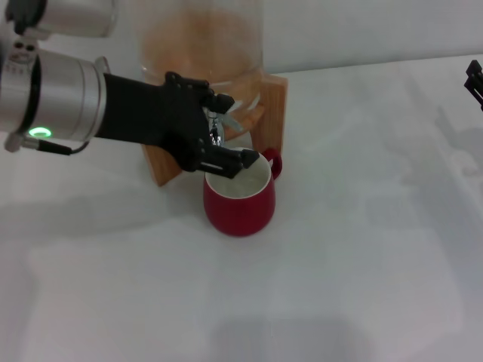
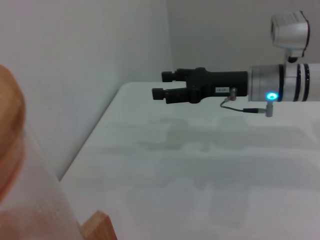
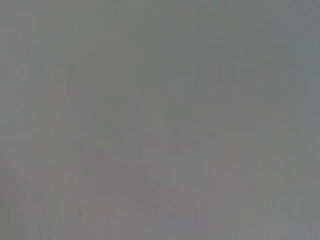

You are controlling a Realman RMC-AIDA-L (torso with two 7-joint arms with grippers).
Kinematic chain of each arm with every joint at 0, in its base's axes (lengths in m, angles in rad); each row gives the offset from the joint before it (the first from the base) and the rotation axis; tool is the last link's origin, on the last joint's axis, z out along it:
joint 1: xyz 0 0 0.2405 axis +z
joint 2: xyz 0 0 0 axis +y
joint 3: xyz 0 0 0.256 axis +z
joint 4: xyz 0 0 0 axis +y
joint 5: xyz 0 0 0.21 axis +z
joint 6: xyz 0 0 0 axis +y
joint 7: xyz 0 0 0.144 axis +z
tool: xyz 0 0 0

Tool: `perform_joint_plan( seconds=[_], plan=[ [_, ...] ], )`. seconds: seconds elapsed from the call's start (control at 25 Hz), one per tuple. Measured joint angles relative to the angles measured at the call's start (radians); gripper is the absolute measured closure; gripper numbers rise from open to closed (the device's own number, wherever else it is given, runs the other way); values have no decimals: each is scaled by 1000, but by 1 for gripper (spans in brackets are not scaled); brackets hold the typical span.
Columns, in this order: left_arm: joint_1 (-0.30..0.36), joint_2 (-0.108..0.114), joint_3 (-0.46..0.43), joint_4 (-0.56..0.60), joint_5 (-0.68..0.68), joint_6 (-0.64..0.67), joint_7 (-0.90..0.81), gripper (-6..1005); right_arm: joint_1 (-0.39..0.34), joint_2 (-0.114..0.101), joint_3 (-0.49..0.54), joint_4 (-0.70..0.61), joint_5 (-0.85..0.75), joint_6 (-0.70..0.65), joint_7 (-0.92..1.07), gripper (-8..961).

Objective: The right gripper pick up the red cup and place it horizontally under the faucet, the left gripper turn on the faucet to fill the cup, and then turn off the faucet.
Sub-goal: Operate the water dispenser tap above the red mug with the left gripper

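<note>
Upright, red cup (image 1: 240, 205) sits under faucet (image 1: 216, 127), left tool (image 1: 226, 128) spread around it.

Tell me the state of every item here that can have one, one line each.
red cup: upright on the table, under the faucet, released.
faucet: left end effector at its lever; flow not discernible.
glass dispenser: on its wooden stand, clear, with brown wood showing through.
right end effector: pulled away to the side above the table, holding nothing.
</note>
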Motion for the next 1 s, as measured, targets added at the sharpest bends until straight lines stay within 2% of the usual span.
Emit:
perform_joint_plan(
  seconds=[0.36, 1.0],
  plan=[
    [-5, 2, 56, -27, 11, 22, -20, 160, -2, -1, 0, 13, 0, 1, 4, 109],
    [26, 3, 60, -17, 32, 7, -49, 161, -2, -1, 0, 14, 0, 2, 4, 110]
  ],
)
